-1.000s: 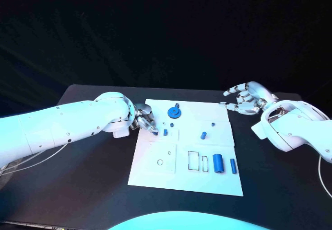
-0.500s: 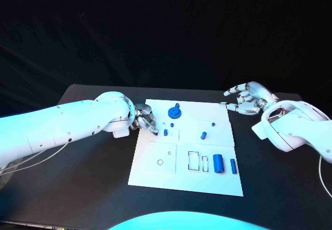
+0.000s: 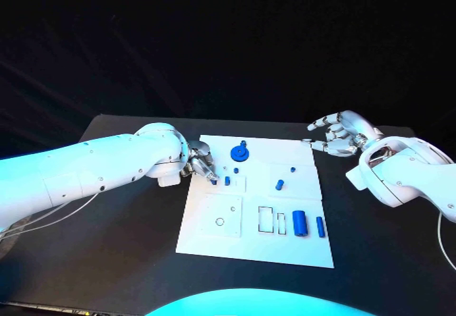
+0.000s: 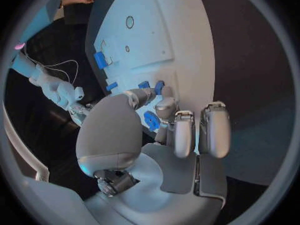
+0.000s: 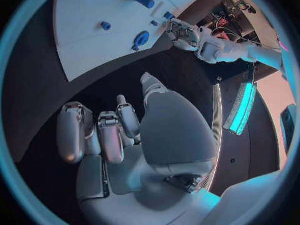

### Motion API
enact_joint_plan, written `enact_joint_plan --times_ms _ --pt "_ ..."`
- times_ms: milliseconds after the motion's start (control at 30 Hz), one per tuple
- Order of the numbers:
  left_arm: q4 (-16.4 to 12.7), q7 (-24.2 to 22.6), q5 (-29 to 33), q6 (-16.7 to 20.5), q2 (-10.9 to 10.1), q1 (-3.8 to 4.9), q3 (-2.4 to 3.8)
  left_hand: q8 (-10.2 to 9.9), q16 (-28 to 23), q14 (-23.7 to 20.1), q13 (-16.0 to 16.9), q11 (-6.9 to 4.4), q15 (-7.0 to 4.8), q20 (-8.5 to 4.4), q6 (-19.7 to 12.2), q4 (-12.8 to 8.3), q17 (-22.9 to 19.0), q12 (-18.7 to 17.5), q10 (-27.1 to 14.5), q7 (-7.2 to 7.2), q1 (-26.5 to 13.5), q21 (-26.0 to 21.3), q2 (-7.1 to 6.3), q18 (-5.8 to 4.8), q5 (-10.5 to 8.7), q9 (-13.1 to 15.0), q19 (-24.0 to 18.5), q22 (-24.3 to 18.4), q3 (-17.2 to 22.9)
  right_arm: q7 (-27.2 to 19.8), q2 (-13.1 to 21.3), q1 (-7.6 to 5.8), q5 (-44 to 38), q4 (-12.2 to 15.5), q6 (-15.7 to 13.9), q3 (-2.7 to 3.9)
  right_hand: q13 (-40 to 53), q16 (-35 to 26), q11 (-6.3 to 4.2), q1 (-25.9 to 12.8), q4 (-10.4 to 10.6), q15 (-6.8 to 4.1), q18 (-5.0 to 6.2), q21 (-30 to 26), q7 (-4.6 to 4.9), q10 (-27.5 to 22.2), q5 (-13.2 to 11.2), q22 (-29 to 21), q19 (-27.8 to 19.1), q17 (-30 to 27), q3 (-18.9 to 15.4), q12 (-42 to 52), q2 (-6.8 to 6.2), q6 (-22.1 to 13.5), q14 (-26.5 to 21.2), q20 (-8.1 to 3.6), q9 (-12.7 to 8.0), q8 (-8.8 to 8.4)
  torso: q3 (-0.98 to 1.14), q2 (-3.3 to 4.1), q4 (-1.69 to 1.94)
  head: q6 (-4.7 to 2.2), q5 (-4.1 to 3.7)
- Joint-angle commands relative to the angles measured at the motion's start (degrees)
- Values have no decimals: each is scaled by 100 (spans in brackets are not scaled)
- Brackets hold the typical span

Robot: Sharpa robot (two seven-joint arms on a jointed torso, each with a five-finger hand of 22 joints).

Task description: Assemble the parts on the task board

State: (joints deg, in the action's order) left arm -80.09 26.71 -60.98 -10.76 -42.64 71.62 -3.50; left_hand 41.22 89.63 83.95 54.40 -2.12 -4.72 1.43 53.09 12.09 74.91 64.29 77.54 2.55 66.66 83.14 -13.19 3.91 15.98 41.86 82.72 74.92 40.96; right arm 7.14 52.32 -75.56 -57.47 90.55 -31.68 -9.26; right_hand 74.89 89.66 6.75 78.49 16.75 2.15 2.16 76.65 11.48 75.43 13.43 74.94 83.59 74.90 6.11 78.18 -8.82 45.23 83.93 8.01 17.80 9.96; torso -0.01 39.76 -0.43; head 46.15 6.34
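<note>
The white task board (image 3: 285,247) lies in the middle of the black table. My left hand (image 3: 199,163) hovers over its upper left edge, fingers curled together, and pinches a small blue part (image 3: 215,178) at its tips; the right wrist view shows the same part (image 5: 169,16) at those fingertips (image 5: 178,27). A short blue peg (image 3: 227,180) stands just beside it. On the board are also a round blue gear (image 3: 240,154), another peg (image 3: 279,185), a thick blue cylinder (image 3: 300,224) and a thin blue bar (image 3: 320,228). My right hand (image 3: 337,135) hangs off the upper right corner, fingers apart, holding nothing.
Two round holes (image 3: 221,222) and outlined rectangular slots (image 3: 272,220) mark the board's lower half. Black table (image 3: 114,263) surrounds the board on all sides. A loose cable (image 3: 57,214) hangs below my left arm.
My left hand has shifted slightly at the board's edge, with the small blue part still at its fingertips. The right hand has barely moved.
</note>
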Motion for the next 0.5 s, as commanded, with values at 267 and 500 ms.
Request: enact_joint_plan --times_ms 267,500 --pt "116 215 106 -347 171 -28 -74 -9 37 605 -11 4 -36 -2 72 -1025 1509 13 36 -40 -2 18 51 -96 24 -7 30 259 983 -63 1 3 -48 11 55 0 -1 5 -26 19 -10 -6 100 -15 -11 -13 36 639 -31 1427 6 19 31 35 586 -10 -9 -24 2 -4 -5 19 -13" --pt "161 234 83 -407 208 -28 -85 -9 37 605 -12 4 -37 -4 70 -1020 1509 9 37 -41 -34 13 49 -94 41 -2 24 250 967 -65 1 3 -47 11 52 0 -1 5 -26 19 -10 -6 100 -15 -11 -13 36 639 -31 1427 6 19 31 35 586 -10 -9 -24 2 -5 -1 24 -21"
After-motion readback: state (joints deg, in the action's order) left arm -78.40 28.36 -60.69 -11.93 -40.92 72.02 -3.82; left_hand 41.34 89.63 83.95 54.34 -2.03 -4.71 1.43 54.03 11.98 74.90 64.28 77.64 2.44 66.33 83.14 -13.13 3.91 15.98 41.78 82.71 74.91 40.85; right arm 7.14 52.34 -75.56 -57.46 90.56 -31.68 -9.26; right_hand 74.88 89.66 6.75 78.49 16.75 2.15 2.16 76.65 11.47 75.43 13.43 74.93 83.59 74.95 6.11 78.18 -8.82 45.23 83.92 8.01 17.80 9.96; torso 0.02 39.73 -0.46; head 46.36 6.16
